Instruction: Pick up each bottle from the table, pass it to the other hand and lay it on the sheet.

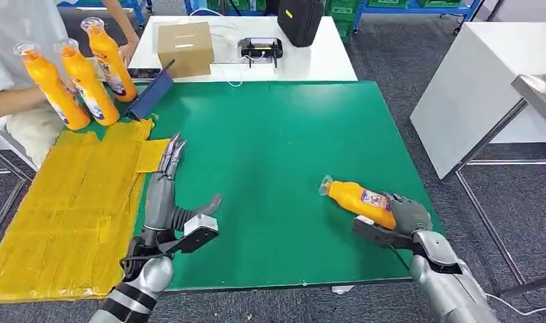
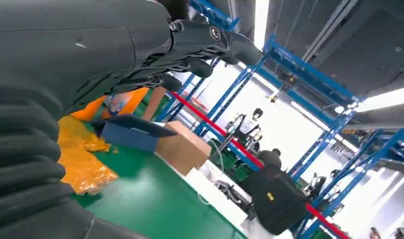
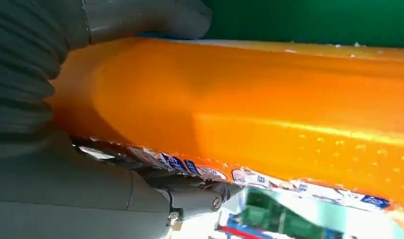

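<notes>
Now, right hand (image 1: 408, 214): clamped around the base of an orange bottle (image 1: 359, 200), cap end pointing toward the mat's middle; bottle lies tilted near the right side of the green mat (image 1: 283, 148).
Left hand (image 1: 167, 185): fingers spread and straight, holding nothing, at the mat's left edge beside the yellow sheet (image 1: 75, 202).
Three more orange bottles (image 1: 88, 81): standing at the sheet's far end.
Far table: cardboard box (image 1: 184, 47), black bag (image 1: 300, 20).
</notes>
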Robot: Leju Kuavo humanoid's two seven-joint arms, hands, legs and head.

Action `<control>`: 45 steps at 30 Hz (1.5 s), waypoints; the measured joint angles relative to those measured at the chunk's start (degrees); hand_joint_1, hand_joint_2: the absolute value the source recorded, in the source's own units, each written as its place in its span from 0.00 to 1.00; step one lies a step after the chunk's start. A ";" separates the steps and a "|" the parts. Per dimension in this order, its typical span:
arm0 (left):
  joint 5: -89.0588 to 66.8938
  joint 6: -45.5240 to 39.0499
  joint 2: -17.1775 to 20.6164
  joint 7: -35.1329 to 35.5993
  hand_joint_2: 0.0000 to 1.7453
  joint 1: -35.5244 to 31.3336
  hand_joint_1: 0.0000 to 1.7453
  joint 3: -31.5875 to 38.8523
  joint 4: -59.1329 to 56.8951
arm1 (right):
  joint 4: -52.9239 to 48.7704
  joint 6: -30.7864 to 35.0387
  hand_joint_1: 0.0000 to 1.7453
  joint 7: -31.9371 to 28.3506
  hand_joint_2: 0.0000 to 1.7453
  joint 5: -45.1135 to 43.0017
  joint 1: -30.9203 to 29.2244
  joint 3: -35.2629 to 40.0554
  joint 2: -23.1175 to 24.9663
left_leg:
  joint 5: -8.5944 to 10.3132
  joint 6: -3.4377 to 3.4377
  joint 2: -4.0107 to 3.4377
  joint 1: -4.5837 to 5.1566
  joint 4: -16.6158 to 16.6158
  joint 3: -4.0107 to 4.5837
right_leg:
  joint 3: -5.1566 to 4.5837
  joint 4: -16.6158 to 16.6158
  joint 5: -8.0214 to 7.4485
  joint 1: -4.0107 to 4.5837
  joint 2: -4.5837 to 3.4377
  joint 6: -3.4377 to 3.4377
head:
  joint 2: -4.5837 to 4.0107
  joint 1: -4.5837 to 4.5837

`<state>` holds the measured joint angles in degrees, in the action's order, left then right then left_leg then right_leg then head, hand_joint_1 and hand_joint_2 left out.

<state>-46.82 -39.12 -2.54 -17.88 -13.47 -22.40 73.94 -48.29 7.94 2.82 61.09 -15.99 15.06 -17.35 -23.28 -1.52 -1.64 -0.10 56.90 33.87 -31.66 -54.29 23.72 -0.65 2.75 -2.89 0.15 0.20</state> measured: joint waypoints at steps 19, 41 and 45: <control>2.85 13.33 -0.09 -0.09 1.00 8.46 0.00 0.50 10.27 | -43.21 26.94 1.00 -9.99 1.00 -7.29 13.45 -2.97 14.67 | 0.23 0.12 0.24 0.04 0.03 1.79 | -1.27 -0.41 -0.44 0.03 0.18 -0.04 | 0.00 -0.04; 30.49 31.93 -0.13 -3.96 1.00 4.67 0.00 -1.99 12.48 | -28.73 10.77 1.00 -21.77 1.00 -28.41 7.06 15.92 25.20 | 0.25 0.15 0.28 0.03 0.02 1.83 | -1.33 -0.46 -0.37 0.03 0.19 0.05 | 0.00 0.00; 30.62 31.95 -0.09 -3.98 1.00 4.51 0.00 -2.10 12.48 | -26.55 10.73 1.00 -21.77 1.00 -28.37 6.53 17.62 25.79 | 0.25 0.14 0.29 0.04 0.02 1.86 | -1.33 -0.46 -0.37 0.03 0.19 0.05 | 0.00 -0.02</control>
<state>-16.20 -7.17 -2.62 -21.86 -8.96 -24.50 86.42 -74.84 18.67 -18.95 32.72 -9.47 32.68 8.44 -23.03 -1.38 -1.35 -0.07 56.92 35.73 -32.99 -54.75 23.35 -0.62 2.94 -2.84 0.15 0.17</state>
